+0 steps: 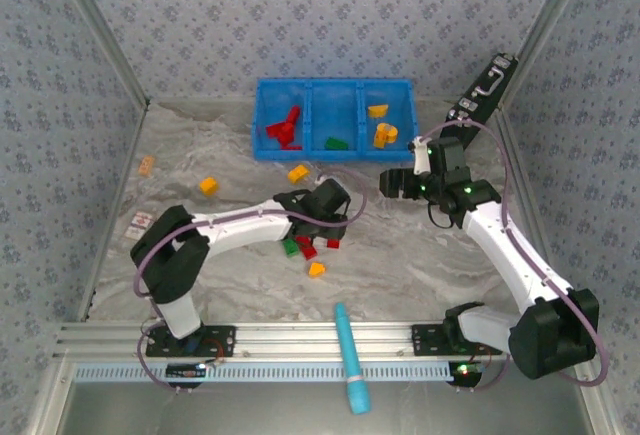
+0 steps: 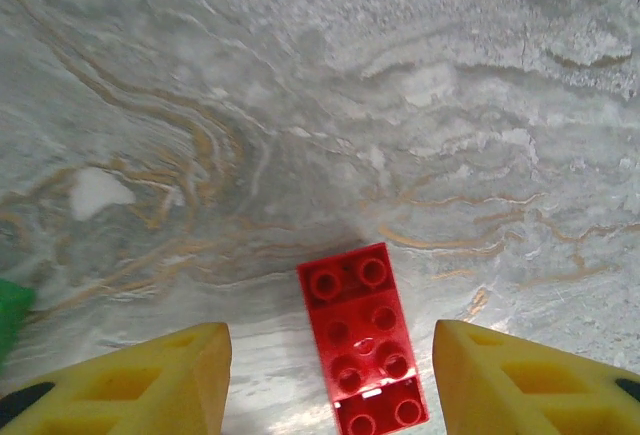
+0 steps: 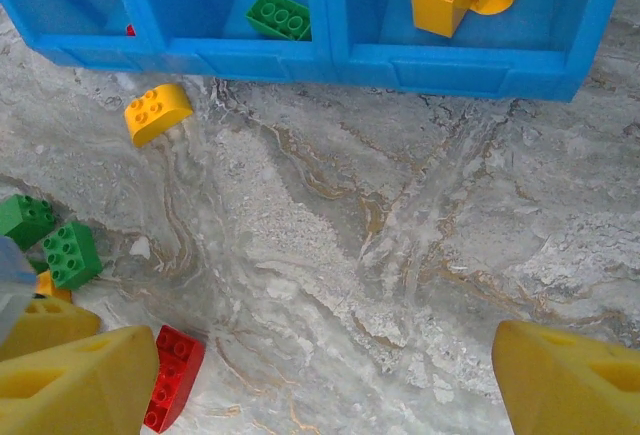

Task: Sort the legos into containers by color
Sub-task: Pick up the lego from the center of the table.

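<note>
Top external: at the frame's bottom edge, a teal cylinder [image 1: 351, 355] lies across the aluminium rail [image 1: 300, 335]. Mid-frame, I see loose legos [image 1: 310, 250] on the grey marbled tabletop [image 1: 420, 255]. The left gripper [image 2: 330, 340] has its fingers apart, straddling a red brick [image 2: 362, 335] without touching it. The right gripper [image 3: 320, 365] gapes wide, holding nothing. Upper centre, the blue bin [image 1: 334, 85] holds red, green and yellow pieces, one colour per compartment. Patterned wallpaper [image 1: 330, 15] encloses everything.

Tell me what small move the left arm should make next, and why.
Probably lower a little and close. The left gripper is open, with a red brick lying flat on the table between its fingers, closer to one of them. Its narrow width faces the jaws, so a straight close should catch it.
</note>
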You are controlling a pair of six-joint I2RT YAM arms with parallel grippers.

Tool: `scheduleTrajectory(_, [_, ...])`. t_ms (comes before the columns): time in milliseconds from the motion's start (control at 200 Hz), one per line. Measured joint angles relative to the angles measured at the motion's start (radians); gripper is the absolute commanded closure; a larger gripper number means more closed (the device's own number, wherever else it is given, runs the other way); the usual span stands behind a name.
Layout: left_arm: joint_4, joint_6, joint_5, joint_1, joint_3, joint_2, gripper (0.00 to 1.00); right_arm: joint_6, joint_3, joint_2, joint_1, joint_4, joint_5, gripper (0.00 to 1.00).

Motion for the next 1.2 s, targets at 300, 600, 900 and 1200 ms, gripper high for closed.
scheduleTrajectory(300, [0.026,-0.07,0.015,-0.023,0.0,0.09,0.43,-0.004,-0.047,-0.044,-0.042,0.008,-0.051,0.11])
scheduleTrajectory(600, [0.029,-0.094,0.023,-0.048,0.032,0.153,0.49,-0.004,-0.063,-0.061,-0.055,0.008,-0.062,0.11])
scheduleTrajectory(900, [-0.002,-0.105,-0.001,-0.047,0.047,0.161,0.66,-0.004,-0.064,-0.066,-0.062,0.009,-0.068,0.11])
scheduleTrajectory(1200, [-0.01,-0.107,0.0,-0.04,0.051,0.159,0.74,-0.004,-0.069,-0.072,-0.068,0.012,-0.068,0.11])
